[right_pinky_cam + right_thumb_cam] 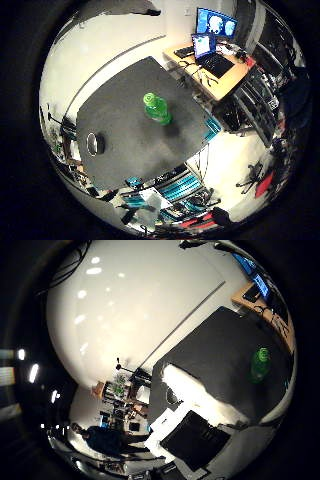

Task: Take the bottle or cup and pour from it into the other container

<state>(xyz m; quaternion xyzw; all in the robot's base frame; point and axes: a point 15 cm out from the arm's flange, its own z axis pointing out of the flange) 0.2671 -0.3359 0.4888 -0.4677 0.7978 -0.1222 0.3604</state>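
Observation:
A green bottle (155, 107) stands upright near the middle of a dark grey table (120, 110). A small dark round cup (96, 143) stands near one edge of the table, well away from the bottle. Both look small, so the palm is high above the table. The right thumb side palm view also shows the green bottle (260, 363) on the dark table (215, 355). White and black parts of my hand (190, 435) fill one edge of that view. The fingers do not show clearly.
A wooden desk (215, 75) with a laptop and monitors stands beside the table. Shelving and clutter lie along the table's other sides. A white wall or ceiling (120, 310) with lights fills much of the thumb side view.

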